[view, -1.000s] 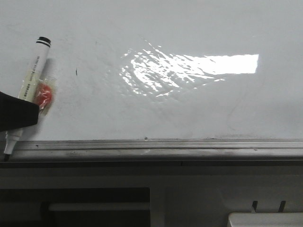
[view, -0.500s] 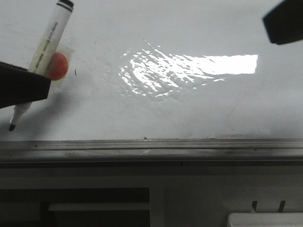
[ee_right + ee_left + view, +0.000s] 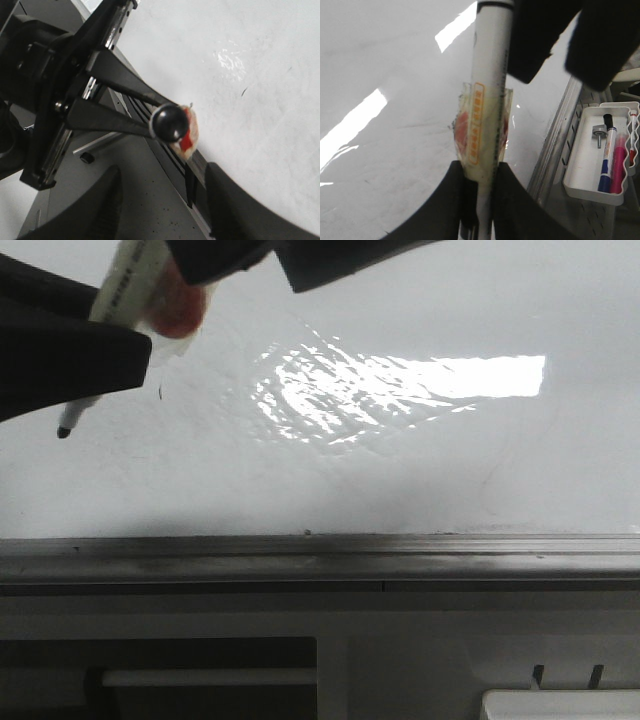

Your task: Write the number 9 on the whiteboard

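The whiteboard point(image 3: 400, 470) is a glossy white surface filling most of the front view. The number 9 is not in view on it; only a tiny black tick point(image 3: 160, 392) shows. My left gripper point(image 3: 95, 345) is shut on a white marker point(image 3: 125, 285) at the upper left. The marker's black tip point(image 3: 65, 428) points down at the board and hangs just left of the tick. Clear tape with a red blob point(image 3: 178, 310) wraps the barrel. My right gripper point(image 3: 272, 258) is open, its fingers spread just beyond the marker's black back end point(image 3: 167, 122).
A bright glare patch point(image 3: 400, 380) lies mid-board. A grey metal rail point(image 3: 320, 555) runs along the board's near edge. A white tray point(image 3: 592, 165) holding markers hangs beside the rail, and a white corner point(image 3: 560, 705) shows at the lower right.
My left gripper carried the marker up from the rail and a little right, so its tip now hangs by the tick. My right gripper came in from the upper right to the marker's back end.
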You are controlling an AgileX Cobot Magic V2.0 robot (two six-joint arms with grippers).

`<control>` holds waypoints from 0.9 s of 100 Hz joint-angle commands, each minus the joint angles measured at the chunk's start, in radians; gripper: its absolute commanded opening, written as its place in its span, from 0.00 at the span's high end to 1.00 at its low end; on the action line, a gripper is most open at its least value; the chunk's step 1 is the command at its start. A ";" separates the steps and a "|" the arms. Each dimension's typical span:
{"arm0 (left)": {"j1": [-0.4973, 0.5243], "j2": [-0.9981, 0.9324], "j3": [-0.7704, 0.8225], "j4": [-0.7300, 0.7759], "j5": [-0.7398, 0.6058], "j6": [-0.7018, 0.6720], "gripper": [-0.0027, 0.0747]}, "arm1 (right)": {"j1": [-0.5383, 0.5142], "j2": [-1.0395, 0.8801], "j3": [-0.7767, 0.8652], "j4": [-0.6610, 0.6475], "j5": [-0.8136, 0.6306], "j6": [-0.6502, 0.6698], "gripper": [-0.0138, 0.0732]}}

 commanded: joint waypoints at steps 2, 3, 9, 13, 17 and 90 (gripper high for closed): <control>-0.003 -0.010 -0.033 0.002 -0.089 -0.009 0.99 | 0.004 0.009 -0.054 0.002 -0.087 -0.010 0.47; -0.003 -0.010 -0.033 0.002 -0.089 -0.009 0.99 | 0.004 0.010 -0.058 0.002 -0.087 -0.010 0.47; -0.003 -0.010 -0.033 0.007 -0.089 -0.009 0.99 | 0.004 0.019 -0.066 0.004 -0.087 -0.010 0.47; -0.003 -0.010 -0.033 0.009 -0.088 -0.009 0.99 | 0.004 0.023 -0.074 0.004 -0.085 -0.010 0.47; -0.003 -0.008 -0.033 0.009 -0.080 -0.009 0.99 | 0.004 0.024 -0.078 0.004 -0.087 -0.010 0.47; -0.003 -0.004 -0.033 0.063 -0.010 -0.009 0.99 | 0.004 0.071 -0.078 0.057 -0.052 -0.010 0.47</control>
